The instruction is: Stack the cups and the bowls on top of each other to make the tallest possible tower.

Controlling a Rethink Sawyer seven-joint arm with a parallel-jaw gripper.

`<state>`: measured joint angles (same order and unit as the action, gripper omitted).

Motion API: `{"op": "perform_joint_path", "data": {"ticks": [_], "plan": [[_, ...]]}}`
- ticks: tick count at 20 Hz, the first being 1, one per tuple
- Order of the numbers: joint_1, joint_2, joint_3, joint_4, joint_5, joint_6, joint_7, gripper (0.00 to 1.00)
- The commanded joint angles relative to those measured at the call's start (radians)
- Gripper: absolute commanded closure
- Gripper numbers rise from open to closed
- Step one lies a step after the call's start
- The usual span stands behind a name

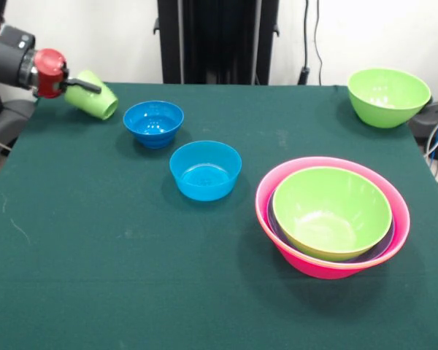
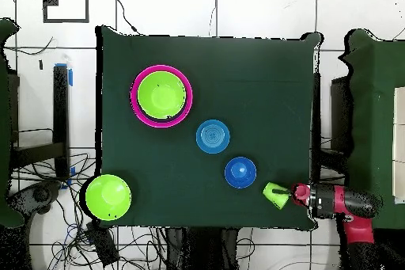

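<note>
My gripper (image 1: 87,88) is shut on the light-green cup (image 1: 95,99), holding it tilted on its side over the table's far left corner; the overhead view shows the gripper (image 2: 285,194) and the cup (image 2: 274,195). The tower (image 1: 328,219) stands front right: a big pink bowl (image 1: 317,266) outermost, a purple rim (image 1: 383,246) inside it, a green bowl (image 1: 328,211) on top. Two small blue bowls (image 1: 153,122) (image 1: 205,169) stand apart mid-table. Another green bowl (image 1: 388,95) sits at the far right corner. The orange tumbler and orange bowl are out of view.
The dark green table cloth (image 1: 95,255) covers the table. The robot's black pedestal (image 1: 217,40) stands behind the far edge. In the overhead view, cables and dark equipment (image 2: 47,164) lie on the floor beside the table.
</note>
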<state>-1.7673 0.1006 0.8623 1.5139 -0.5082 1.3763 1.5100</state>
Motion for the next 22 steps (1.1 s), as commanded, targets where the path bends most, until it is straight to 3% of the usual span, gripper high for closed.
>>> {"op": "perform_joint_path", "data": {"ticks": [1,7,13,22], "plan": [[0.074,-0.208,0.111,0.176,-0.129,-0.389,0.005,1.00],[0.117,-0.286,0.087,0.236,-0.097,-0.485,0.064,1.00],[0.190,-0.424,0.068,0.338,-0.050,-0.633,0.186,1.00],[0.304,-0.563,-0.026,0.407,-0.036,-0.779,0.319,1.00]]}}
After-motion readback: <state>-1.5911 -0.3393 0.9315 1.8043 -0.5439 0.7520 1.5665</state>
